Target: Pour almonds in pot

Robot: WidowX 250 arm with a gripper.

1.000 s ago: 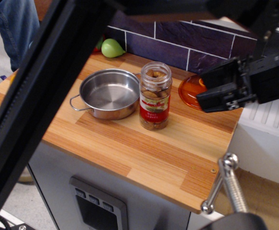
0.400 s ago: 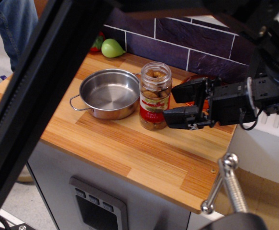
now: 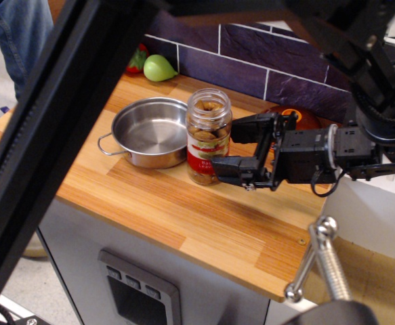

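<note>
The almonds [image 3: 208, 128] are brown nuts in a tall clear jar with a red and white label, open at the top and upright on the wooden counter. The jar stands right beside the pot [image 3: 150, 132], a shallow shiny steel pan with loop handles, empty, to the jar's left. My gripper [image 3: 228, 147] comes in from the right with its jaws open. One finger is behind the jar's right side and the other [image 3: 225, 166] is in front of its lower part. The jaws do not look closed on the glass.
An orange lid [image 3: 300, 116] lies behind the gripper, mostly hidden. A green pear-shaped fruit [image 3: 158, 68] and a red item [image 3: 137, 59] sit at the tiled back wall. A black bar [image 3: 61, 135] crosses the left foreground. A metal clamp [image 3: 317, 261] sticks up at the counter's front right corner.
The gripper has moved left and down from beside the orange lid to the jar, its jaws now astride it. The jar has shifted a little left toward the pot.
</note>
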